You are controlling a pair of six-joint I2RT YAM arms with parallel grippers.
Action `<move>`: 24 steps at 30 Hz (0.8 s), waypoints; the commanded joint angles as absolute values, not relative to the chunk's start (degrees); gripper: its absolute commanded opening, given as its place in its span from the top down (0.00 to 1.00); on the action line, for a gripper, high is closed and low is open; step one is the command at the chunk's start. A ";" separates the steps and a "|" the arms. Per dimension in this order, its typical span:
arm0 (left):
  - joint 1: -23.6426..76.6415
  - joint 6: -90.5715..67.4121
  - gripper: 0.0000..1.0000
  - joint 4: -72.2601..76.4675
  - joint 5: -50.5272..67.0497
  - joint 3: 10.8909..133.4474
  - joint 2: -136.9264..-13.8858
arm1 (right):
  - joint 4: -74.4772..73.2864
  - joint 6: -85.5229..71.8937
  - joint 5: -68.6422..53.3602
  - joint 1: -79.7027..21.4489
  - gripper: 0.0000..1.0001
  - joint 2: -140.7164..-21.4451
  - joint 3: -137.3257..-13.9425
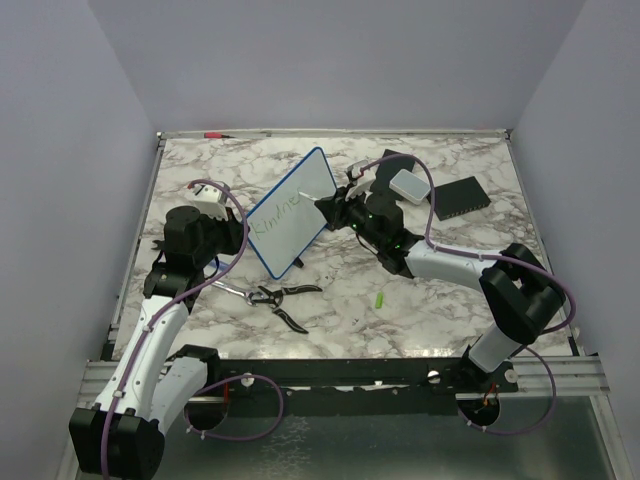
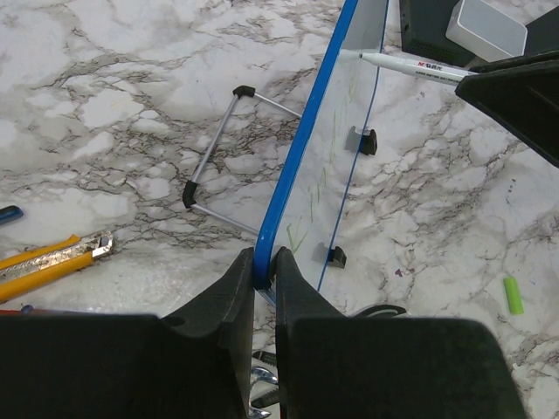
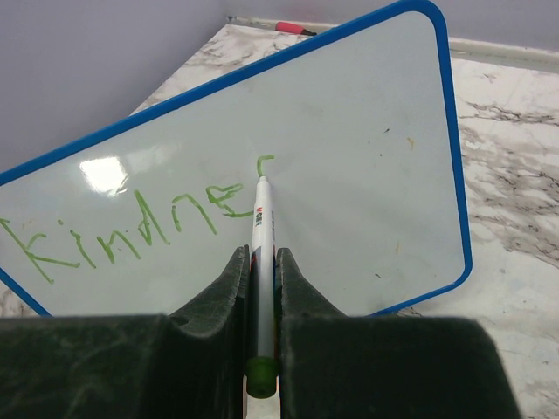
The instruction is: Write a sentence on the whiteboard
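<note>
The whiteboard [image 1: 292, 212] stands tilted on its edge, left of the middle of the table [image 1: 420, 310]; the left tool [image 2: 264, 272] pinches its blue frame at the left side edge; the right tool [image 3: 262, 266] is clamped on a white pen [image 3: 262, 218], tip touching the board just after the green sentence [image 3: 131, 231], which reads "Kindne" plus a started stroke; pliers [image 1: 280, 298] lie just in front.

My right jaws cover the lower edge of the whiteboard [image 3: 349, 131] at bottom centre (wrist view); its left corner runs off the frame's left side.
</note>
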State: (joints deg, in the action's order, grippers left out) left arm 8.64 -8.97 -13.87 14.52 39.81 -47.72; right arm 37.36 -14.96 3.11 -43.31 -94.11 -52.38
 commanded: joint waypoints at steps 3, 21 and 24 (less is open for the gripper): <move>8.79 -8.14 0.97 -14.39 13.71 39.35 -47.38 | 35.67 -15.74 7.26 -43.85 0.99 -95.55 -52.88; 8.83 -8.18 0.97 -14.41 13.70 39.37 -47.20 | 35.11 -15.56 5.74 -43.84 0.99 -96.06 -52.27; 8.80 -8.10 0.97 -14.37 13.70 39.32 -47.20 | 35.22 -15.32 4.69 -44.08 0.99 -96.06 -51.82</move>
